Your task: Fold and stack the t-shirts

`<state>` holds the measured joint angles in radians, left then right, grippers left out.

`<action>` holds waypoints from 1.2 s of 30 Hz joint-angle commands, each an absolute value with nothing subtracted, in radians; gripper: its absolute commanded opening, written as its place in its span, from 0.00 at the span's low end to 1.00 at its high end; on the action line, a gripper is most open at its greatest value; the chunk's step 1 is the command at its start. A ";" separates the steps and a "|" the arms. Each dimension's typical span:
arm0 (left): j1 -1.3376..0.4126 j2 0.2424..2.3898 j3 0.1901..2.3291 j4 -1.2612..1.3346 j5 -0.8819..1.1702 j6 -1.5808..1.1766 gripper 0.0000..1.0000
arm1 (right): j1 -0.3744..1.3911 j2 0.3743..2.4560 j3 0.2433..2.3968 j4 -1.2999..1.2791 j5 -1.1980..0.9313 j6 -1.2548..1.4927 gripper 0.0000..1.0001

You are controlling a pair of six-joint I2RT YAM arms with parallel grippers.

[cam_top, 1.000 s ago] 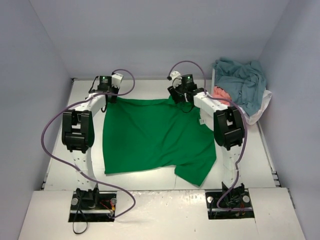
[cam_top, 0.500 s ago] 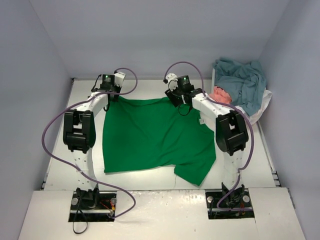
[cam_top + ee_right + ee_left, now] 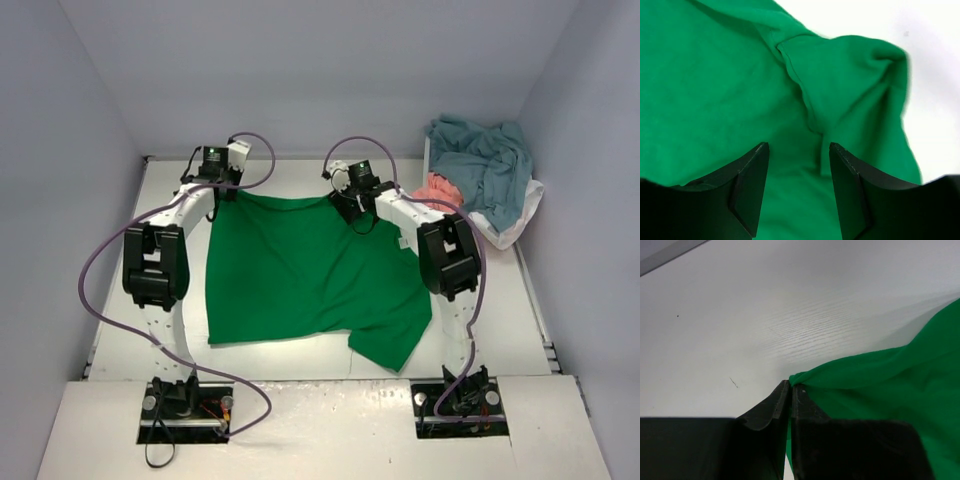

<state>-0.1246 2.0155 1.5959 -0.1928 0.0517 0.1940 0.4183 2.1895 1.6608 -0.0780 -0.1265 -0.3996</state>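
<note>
Green t-shirt (image 3: 300, 270) is lying flat near the basket (image 3: 528, 210), its long axis seemingly pointing toward the basket, sleeves on the basket side. Left gripper (image 3: 790, 388) is pinching shut on the shirt corner farthest from the basket. Right gripper (image 3: 799, 150), jaws partly spread and empty, is hovering right over the sleeve seam nearer the basket.

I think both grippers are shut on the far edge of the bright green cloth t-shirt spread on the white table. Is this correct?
Not quite. Only the left gripper is shut on the far edge of the bright green cloth t-shirt. The right gripper is open: the right wrist view shows its fingers apart over the cloth, clamping nothing.
</note>
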 commanded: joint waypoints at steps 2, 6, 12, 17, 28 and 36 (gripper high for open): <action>-0.132 1.922 1.598 -0.163 0.058 0.186 0.00 | 0.410 2.235 1.770 -0.064 -0.135 -0.414 0.48; -0.132 1.908 1.594 -0.172 0.066 0.183 0.00 | 0.408 2.278 1.827 -0.060 -0.126 -0.408 0.48; -0.132 1.894 1.592 -0.179 0.072 0.187 0.00 | 0.403 2.322 1.890 -0.054 -0.114 -0.393 0.45; -0.132 1.901 1.591 -0.179 0.071 0.189 0.00 | 0.397 2.298 1.872 -0.048 -0.098 -0.400 0.47; -0.133 1.901 1.575 -0.178 0.077 0.187 0.00 | 0.370 2.329 1.867 -0.021 -0.107 -0.419 0.06; -0.133 1.899 1.556 -0.173 0.078 0.183 0.00 | 0.370 2.345 1.902 0.099 -0.003 -0.456 0.00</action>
<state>-0.1246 1.9858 1.5410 -0.1982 0.0738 0.1936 0.3717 2.3493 1.8484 -0.0246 -0.0723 -0.4267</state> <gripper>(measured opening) 0.005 0.026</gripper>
